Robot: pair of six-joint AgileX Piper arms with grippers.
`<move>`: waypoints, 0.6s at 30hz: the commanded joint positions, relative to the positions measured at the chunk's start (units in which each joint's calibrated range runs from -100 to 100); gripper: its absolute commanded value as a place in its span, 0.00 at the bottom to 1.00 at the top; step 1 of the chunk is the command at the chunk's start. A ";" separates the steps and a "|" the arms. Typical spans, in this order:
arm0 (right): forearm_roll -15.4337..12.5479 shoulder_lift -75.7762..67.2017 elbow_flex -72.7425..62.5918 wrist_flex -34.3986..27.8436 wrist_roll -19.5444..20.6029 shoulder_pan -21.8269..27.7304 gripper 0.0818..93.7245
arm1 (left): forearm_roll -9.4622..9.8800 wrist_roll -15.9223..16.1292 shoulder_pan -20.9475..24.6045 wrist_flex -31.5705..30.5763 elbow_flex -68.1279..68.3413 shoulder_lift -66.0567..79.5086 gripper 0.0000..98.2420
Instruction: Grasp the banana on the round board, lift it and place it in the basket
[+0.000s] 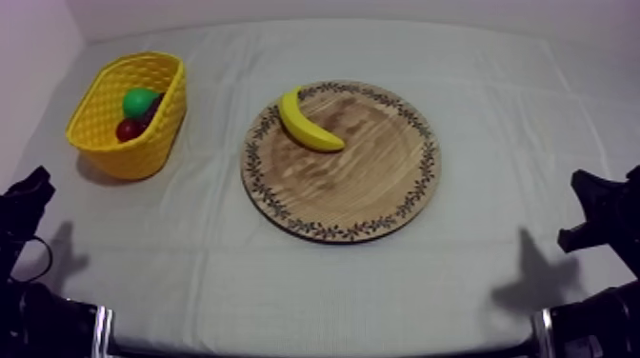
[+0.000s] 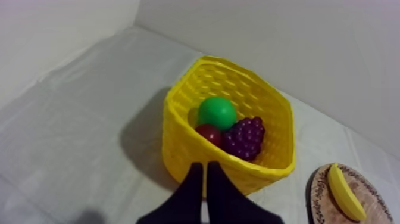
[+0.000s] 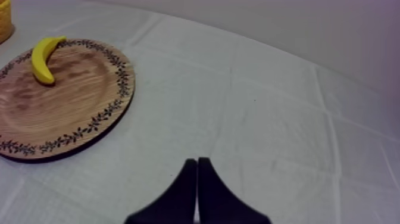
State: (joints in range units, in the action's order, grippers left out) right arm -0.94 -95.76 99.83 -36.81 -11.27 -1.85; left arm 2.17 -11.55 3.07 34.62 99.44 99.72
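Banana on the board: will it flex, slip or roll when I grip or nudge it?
The banana looks like smooth moulded toy plastic, so probably stiff, light, perhaps slippery to grip. It lies flat on its side on the wooden board, so a push would more likely spin or slide it than roll it.

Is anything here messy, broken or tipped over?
No, nothing stands out. The banana lies whole on the wooden board, and the yellow basket stands upright with the grapes, a green fruit and a small red fruit inside it.
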 commanded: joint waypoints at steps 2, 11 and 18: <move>-0.02 0.00 0.05 0.03 0.02 0.01 0.00 | 0.00 0.00 0.01 -0.02 0.00 0.03 0.00; -0.02 0.00 0.05 0.03 0.03 0.01 0.00 | 0.00 0.17 -2.06 -0.02 0.00 0.03 0.00; -0.02 0.00 0.05 0.03 0.02 0.01 0.00 | 0.09 0.62 -9.98 -0.31 0.00 0.25 0.00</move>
State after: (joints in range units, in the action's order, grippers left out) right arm -0.94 -95.76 99.83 -36.81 -11.27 -1.85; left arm 2.23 -11.02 -4.21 34.35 99.44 99.95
